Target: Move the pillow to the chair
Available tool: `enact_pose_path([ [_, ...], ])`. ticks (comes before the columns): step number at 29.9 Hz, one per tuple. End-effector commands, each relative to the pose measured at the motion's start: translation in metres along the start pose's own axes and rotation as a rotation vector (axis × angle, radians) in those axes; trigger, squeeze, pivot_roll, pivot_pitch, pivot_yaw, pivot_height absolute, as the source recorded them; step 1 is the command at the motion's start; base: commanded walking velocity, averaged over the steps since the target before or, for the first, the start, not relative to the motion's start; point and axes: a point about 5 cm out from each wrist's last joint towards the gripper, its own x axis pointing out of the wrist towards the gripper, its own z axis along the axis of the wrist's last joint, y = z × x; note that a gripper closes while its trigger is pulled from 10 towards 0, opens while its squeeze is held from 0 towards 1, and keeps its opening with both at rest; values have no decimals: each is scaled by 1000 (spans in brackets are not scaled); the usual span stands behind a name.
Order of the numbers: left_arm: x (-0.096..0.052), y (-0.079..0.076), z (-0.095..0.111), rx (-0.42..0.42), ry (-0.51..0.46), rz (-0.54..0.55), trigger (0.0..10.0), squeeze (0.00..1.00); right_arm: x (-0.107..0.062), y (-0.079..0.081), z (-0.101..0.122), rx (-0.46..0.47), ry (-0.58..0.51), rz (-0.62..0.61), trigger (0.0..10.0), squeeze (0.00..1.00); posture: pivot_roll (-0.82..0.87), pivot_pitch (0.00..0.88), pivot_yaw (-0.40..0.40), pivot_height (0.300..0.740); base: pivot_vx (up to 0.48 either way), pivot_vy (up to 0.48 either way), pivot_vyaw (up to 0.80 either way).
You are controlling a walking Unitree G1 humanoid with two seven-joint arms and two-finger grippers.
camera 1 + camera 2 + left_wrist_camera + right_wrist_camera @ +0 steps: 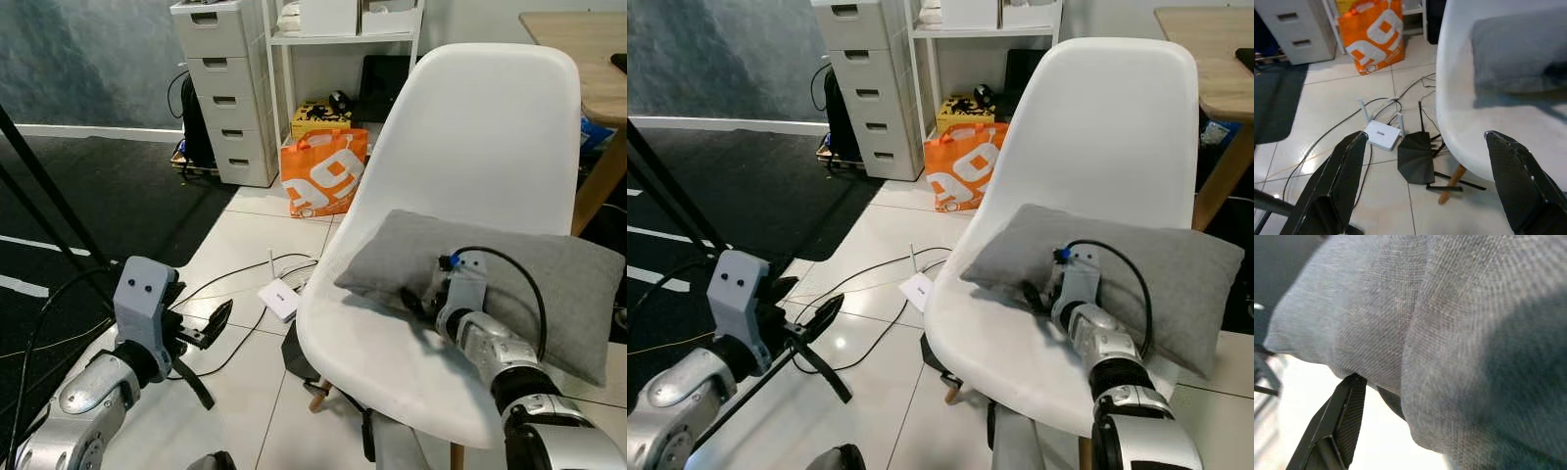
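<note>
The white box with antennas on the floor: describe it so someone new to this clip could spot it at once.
Start at the white chair holding the grey pillow. On the floor tiles by the chair's left side lies a small flat white router with thin upright antennas and cables trailing from it. The darker router beside it, under the seat edge, is black.

White floor tiles (255,235) meet a dark carpet (118,196) beneath a mottled grey-blue wall (88,59). A grey drawer unit (227,88) stands against the wall beside a white shelving unit (338,39), with an orange shopping bag (325,171) on the floor in front of them and a yellow box (315,117) just behind it. Cables (235,279) trail across the tiles to a small white router (279,299), next to a black router (1418,156). A wooden desk (578,49) occupies the right edge.
</note>
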Motion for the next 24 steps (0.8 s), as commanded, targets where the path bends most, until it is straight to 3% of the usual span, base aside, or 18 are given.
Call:
enact_pose_path([
  [1,-5,16,-1,18,35,27,10000,0,1,15,25,52,-97,123,10000,153,-146,110,80,555,0,0,0],
  [4,-6,19,-1,28,40,36,10000,0,1,18,26,70,-105,154,10000,153,-146,110,80,555,0,0,0],
  [5,-8,31,-3,60,68,91,10000,0,1,26,26,118,-120,211,10000,0,-153,96,71,565,0,0,0],
  [11,-10,39,-13,118,150,125,10000,0,2,38,19,136,-94,273,10000,0,-158,86,65,580,0,0,0],
  [12,-11,40,-20,150,197,111,10000,0,2,44,12,123,-63,297,10000,0,-161,78,60,590,0,0,0],
  [16,-12,41,-22,173,223,104,10000,0,2,48,7,114,-45,316,10000,0,-164,74,58,600,0,0,0],
  [24,-13,52,-19,285,274,116,10000,0,-3,69,-13,-25,46,468,10000,0,-169,63,59,635,0,0,0],
])
